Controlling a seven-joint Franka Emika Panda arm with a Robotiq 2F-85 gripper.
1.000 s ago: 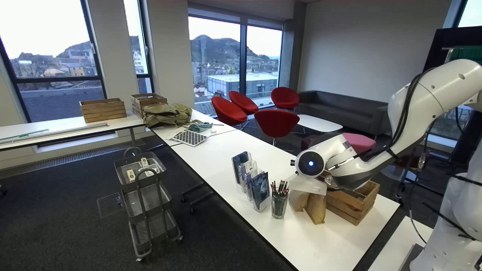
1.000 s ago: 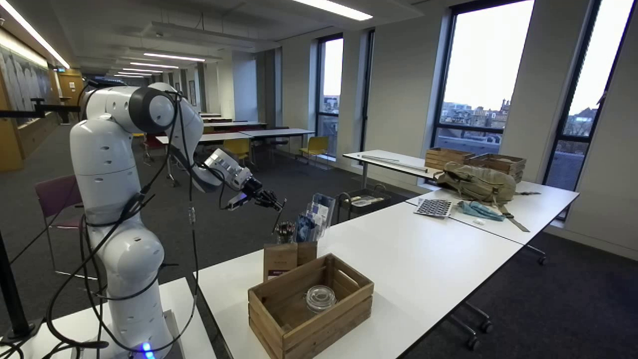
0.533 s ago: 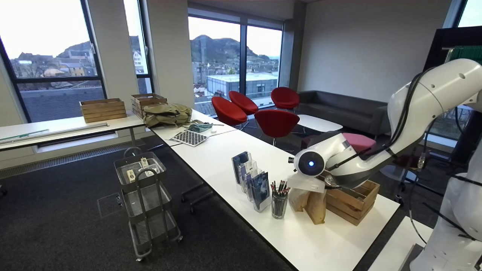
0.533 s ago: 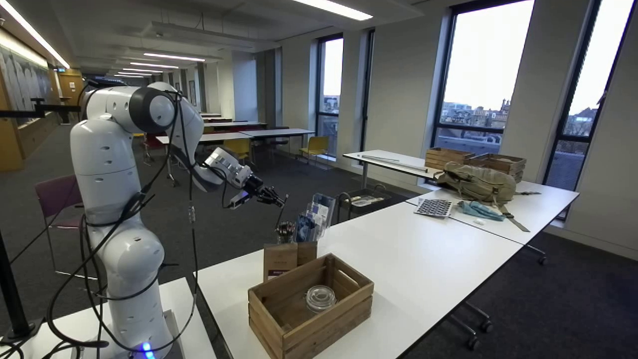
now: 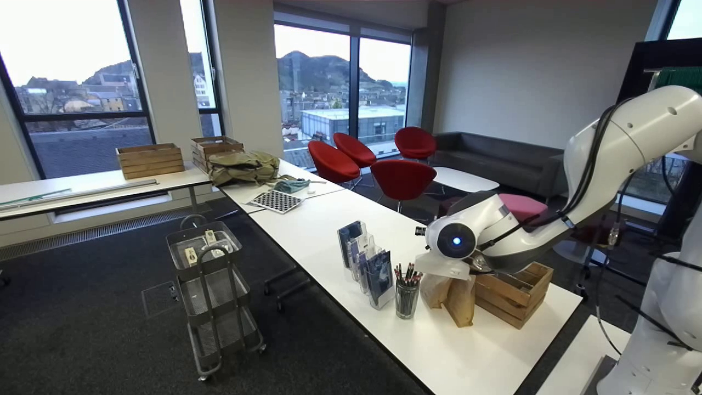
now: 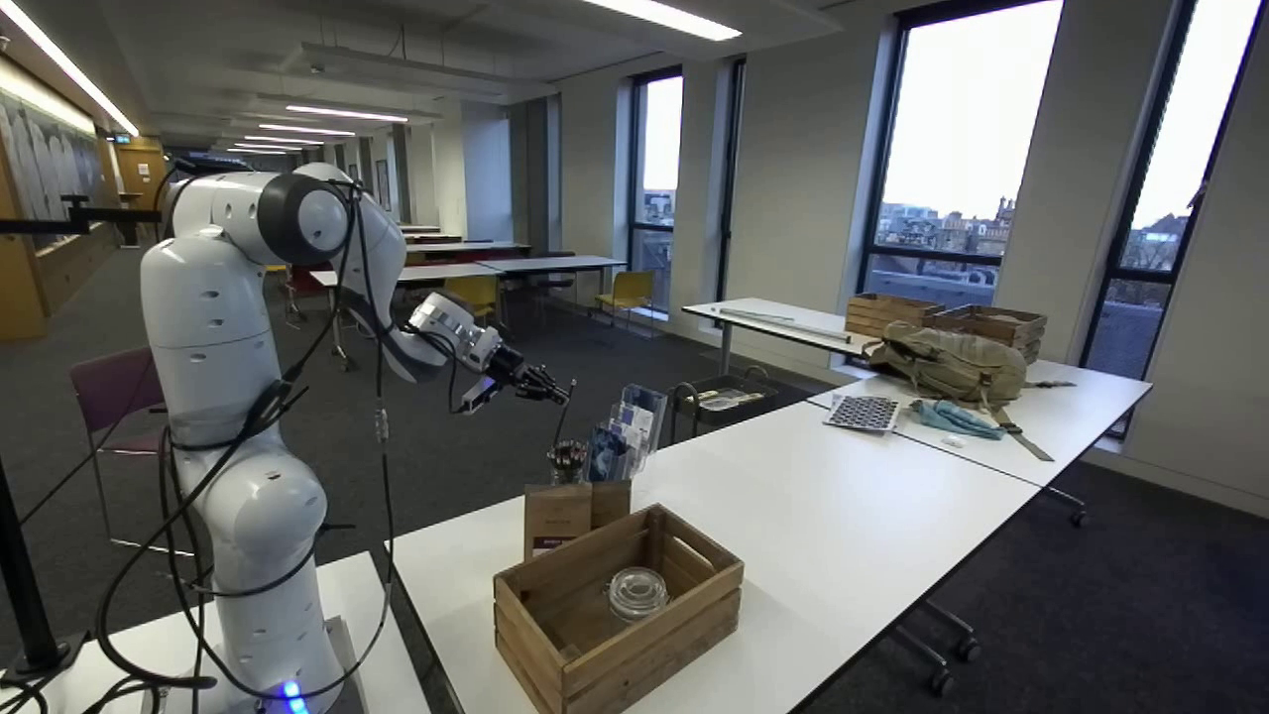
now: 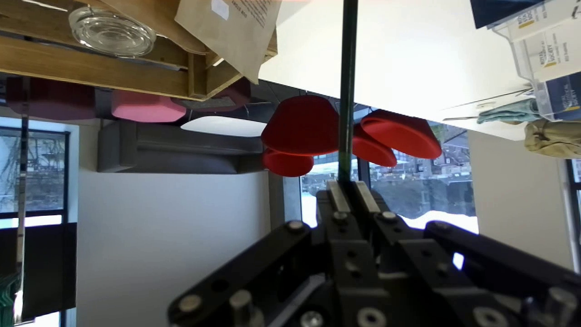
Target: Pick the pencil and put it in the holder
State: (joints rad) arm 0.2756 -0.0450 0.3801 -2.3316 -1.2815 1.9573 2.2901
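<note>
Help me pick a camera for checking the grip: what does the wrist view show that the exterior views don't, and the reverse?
Only the wrist view: a close-up of the gripper pinching the pencil, and a white label on a paper bag.
Only the exterior views: the holder, the trolley and the robot's white arm.
Shared: gripper and pencil (small, in an exterior view), wooden crate, leaflet stands.

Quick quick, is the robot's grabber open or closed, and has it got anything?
Gripper: closed, holding the pencil near its upper end.
</note>
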